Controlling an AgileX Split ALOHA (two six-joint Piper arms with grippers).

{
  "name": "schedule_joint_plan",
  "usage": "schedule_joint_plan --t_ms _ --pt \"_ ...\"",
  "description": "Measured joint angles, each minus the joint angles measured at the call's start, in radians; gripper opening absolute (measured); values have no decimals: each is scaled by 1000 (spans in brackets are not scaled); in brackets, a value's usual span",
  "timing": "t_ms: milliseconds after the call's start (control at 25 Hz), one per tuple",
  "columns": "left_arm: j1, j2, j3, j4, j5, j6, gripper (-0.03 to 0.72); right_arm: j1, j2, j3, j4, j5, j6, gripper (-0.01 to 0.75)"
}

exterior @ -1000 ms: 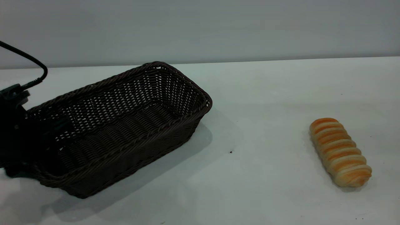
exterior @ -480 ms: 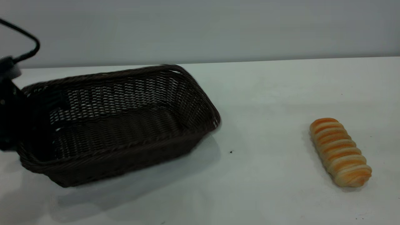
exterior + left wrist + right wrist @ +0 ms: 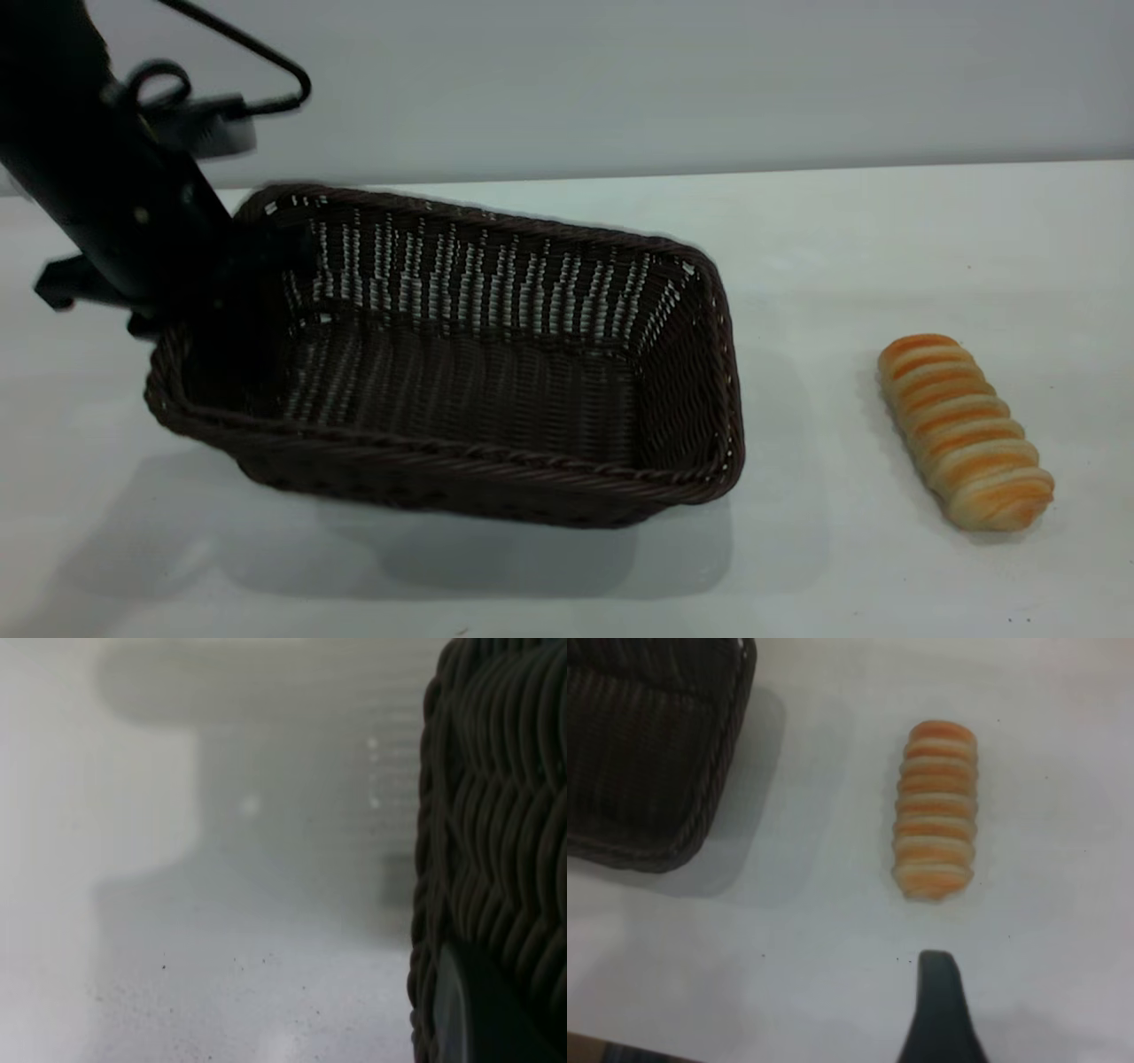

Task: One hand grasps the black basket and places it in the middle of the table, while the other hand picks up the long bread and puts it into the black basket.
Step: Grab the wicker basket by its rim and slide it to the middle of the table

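The table [image 3: 886,230] is the biggest thing here, a pale grey-white top filling most of the exterior view up to a plain wall across the upper part of the frame.

Next in size is the black basket [image 3: 461,390], dark woven wicker, lying across the left and centre of the exterior view. Its long side runs from upper left toward lower right. The near braided rim sits low in the frame, and a soft shadow spreads under it on the tabletop. In the right wrist view one corner of the basket [image 3: 651,753] fills the upper left of the frame.

The left arm comes down from the upper left corner of the exterior view, black, with a cable looped above it. The left gripper [image 3: 190,292] meets the basket's left end wall and looks clamped over that rim, one finger [image 3: 469,1010] lying against the weave in the left wrist view.

The long bread [image 3: 966,431] lies on the table at the right of the exterior view, well apart from the basket, orange and cream ridges crossing it.

Of the right gripper only one dark fingertip [image 3: 939,1010] shows, at the bottom of the right wrist view, near the bread [image 3: 936,808] but apart from it; I cannot tell how its jaws stand.
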Motion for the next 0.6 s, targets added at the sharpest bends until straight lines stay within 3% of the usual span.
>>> schedule_joint_plan --t_ms 400,480,600 --pt "0 78 -4 -96 -10 5 155 0 0 0 -1 -1 0 545" --pt "0 78 -5 -96 -10 8 225 0 1 0 8 -10 -10 545" --pt "0 78 -5 -96 -10 11 418 0 14 0 45 -26 -41 545"
